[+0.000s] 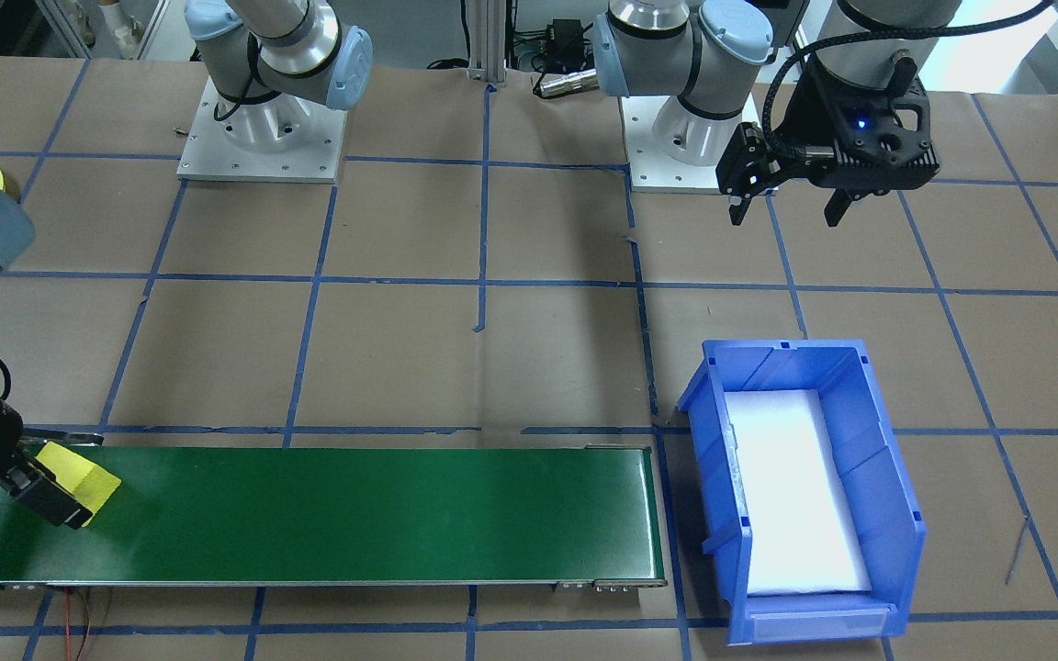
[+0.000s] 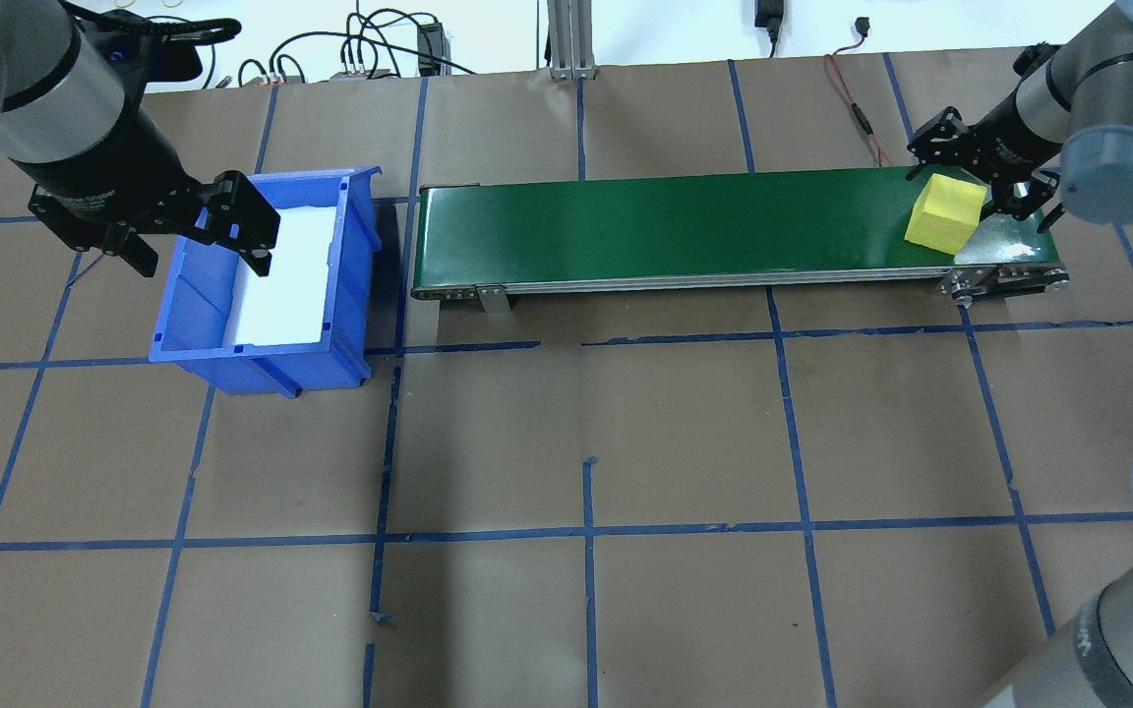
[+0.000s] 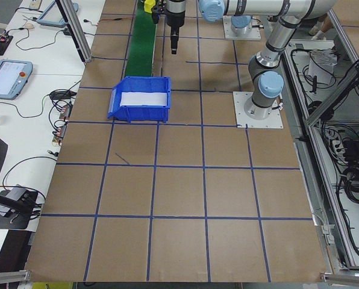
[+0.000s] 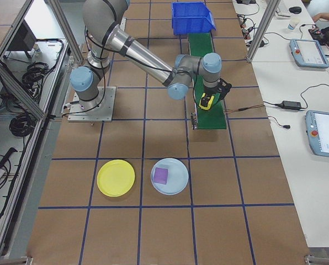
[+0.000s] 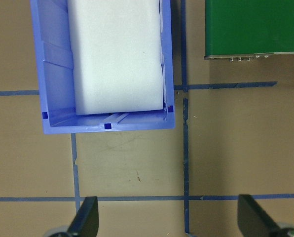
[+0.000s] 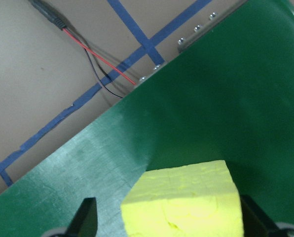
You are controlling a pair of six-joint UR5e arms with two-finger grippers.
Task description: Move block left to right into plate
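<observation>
- Block (image 2: 942,213), bright yellow, sits on the green conveyor belt (image 2: 685,221) at its end on the robot's right, between the spread fingers of the right gripper (image 2: 975,187); from the wrist view the fingers stand on either side of it with a gap showing, so the jaws are not clamped on it.
- Left gripper (image 2: 201,246) hangs above the blue bin's edge, jaws wide apart and holding nothing.
- The blue bin (image 2: 350,285) stands just off the belt's other end; inside it lies only a white foam pad (image 2: 286,285) covering the floor.
- The yellow plate (image 4: 116,178) rests on the brown paper table (image 4: 153,232), well apart from the belt, with nothing on it.
- Just beside it lies a pale blue plate (image 4: 178,185) carrying a small purple block (image 4: 161,175).
</observation>
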